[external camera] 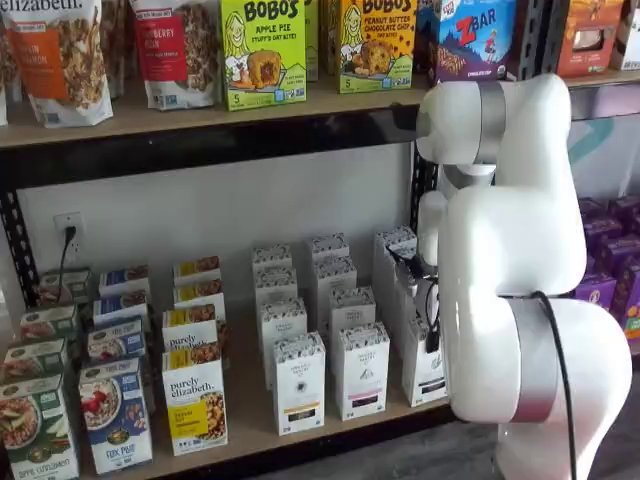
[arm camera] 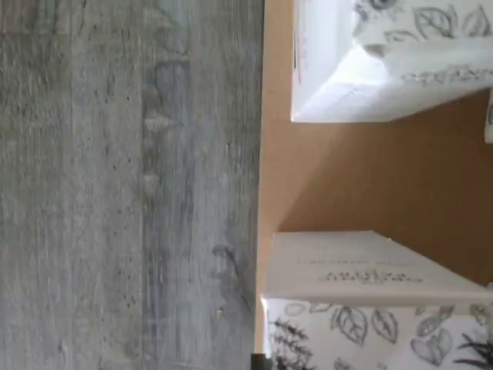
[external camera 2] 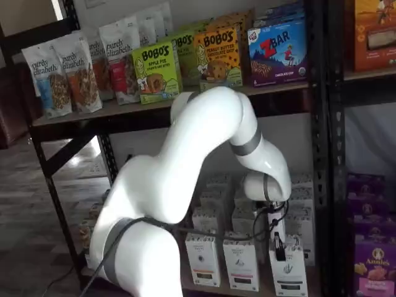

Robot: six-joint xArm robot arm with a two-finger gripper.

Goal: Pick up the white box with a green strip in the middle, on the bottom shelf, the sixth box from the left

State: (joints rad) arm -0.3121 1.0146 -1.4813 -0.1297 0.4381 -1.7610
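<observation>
While the white arm [external camera: 510, 250] fills the right half of a shelf view, the white box [external camera: 422, 372] stands at lower centre-right in the front row on the bench [external camera: 250, 440], its right side hidden by the arm. In both shelf views it stands upright, long axis vertical, face turned outward, and the black tool [external camera 2: 279, 246] hangs just above it with a cable alongside. The fingers show too darkly to tell whether they are parted or hold anything. Matching white cartons [external camera: 360, 370] stand in rows to its left and behind it. Yellow-labelled boxes [external camera: 193, 400] sit further left, and purple boxes [external camera 2: 371, 260] at far right beyond a black perforated upright [external camera 2: 322, 154]. The box is a tall, narrow cardboard carton with a speckled top band. The wrist view shows grey wood-grain floor [arm camera: 131, 185], smooth pale wood, and two cartons printed with leaf drawings [arm camera: 370, 324].
</observation>
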